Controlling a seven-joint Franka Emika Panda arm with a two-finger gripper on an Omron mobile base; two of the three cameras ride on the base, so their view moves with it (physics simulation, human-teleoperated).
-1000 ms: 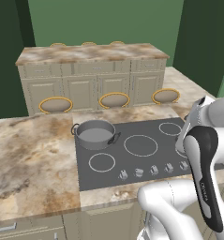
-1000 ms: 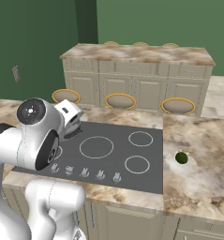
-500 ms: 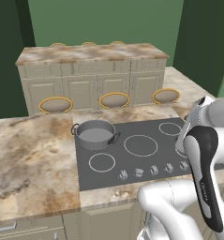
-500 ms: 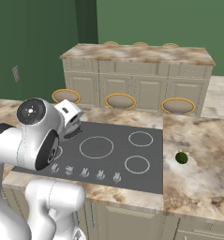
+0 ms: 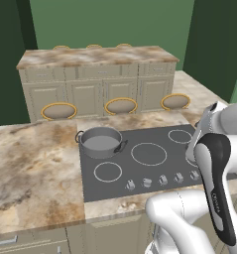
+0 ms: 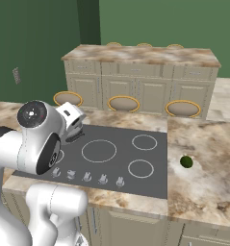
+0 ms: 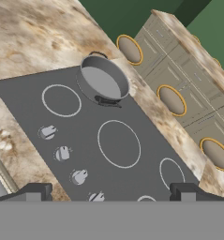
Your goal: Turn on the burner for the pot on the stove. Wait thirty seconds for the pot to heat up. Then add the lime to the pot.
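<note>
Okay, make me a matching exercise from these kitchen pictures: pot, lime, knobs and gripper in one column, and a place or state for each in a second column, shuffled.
Things:
1. pot
2. lime
3. knobs
4. gripper

Places or states:
A. on the marble counter beside the stove
B. in a row along the stove's front edge
C. open, holding nothing
D. on the stove's back left ring

Pairs: 1-D, 2-A, 3-B, 4-C
</note>
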